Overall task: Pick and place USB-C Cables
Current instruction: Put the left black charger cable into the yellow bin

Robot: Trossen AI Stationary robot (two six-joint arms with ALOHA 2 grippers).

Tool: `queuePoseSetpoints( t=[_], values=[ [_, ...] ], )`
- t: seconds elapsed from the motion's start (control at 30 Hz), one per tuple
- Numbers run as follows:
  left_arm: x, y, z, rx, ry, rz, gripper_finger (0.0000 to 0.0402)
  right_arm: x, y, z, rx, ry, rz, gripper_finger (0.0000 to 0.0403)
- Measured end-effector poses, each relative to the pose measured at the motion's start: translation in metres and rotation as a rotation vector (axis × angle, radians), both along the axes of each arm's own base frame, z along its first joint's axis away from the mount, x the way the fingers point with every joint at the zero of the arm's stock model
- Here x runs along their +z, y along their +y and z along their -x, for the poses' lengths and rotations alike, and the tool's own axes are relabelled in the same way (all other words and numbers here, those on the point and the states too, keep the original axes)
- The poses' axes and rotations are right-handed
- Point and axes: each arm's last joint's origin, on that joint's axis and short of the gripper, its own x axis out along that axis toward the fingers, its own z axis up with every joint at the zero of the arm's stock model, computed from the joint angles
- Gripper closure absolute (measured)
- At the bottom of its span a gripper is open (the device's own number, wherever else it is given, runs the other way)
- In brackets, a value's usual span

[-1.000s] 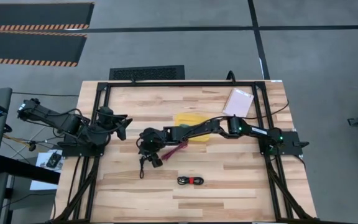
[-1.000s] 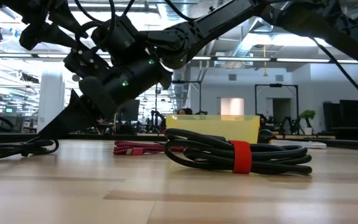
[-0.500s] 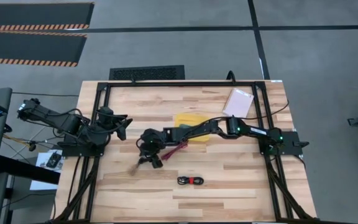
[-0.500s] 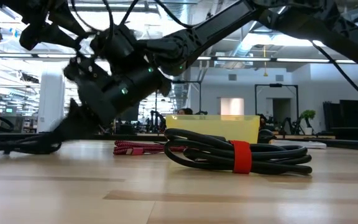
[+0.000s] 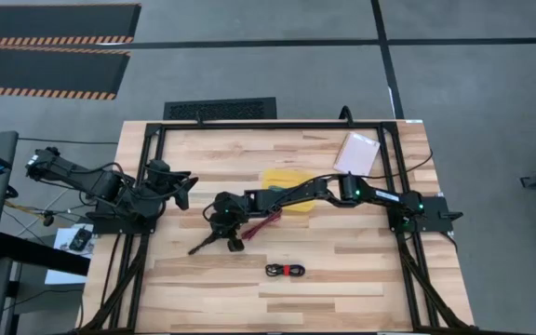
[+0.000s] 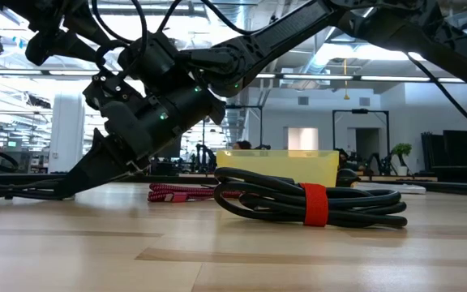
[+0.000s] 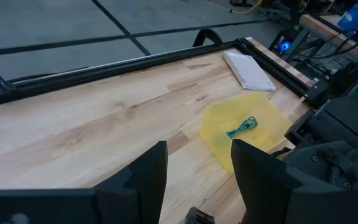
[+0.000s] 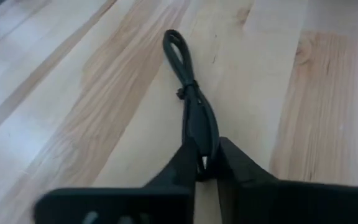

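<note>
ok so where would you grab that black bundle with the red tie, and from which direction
Grip the black bundle across its middle, right at the red tie, coming straight down from above. It lies flat and apart from the other cables, and the tie cinches the loops into one narrow waist that jaws could likely span.

The pale wooden counter (image 5: 342, 270) stands on a grey floor (image 5: 473, 84) crossed by dark lines, with black mats (image 5: 49, 46) edged in orange stripes. Beyond, a large hall shows ceiling strip lights (image 6: 23, 75) and a white pillar (image 6: 66, 130).
</note>
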Motion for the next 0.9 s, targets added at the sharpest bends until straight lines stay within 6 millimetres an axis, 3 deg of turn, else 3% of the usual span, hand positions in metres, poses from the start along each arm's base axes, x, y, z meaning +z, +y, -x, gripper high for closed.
queuePoseSetpoints(
  t=[0.2, 0.37, 0.67, 0.9],
  values=[
    [0.0, 0.0, 0.0, 0.01, -0.001, -0.014, 0.0235, 0.004, -0.003, 0.001, -0.043, 0.033, -0.042, 0.0381],
    [0.0, 0.0, 0.0, -0.002, 0.017, -0.04, 0.0235, 0.027, -0.013, 0.007, -0.064, 0.062, -0.051, 0.0381],
    [0.001, 0.001, 0.0, -0.004, 0.022, -0.055, 0.0235, 0.089, -0.041, 0.047, -0.047, 0.275, -0.014, 0.0379],
    [0.001, 0.001, 0.0, 0.015, 0.014, -0.07, 0.0235, 0.166, -0.055, 0.091, -0.062, 0.31, 0.019, 0.0375]
  ],
)
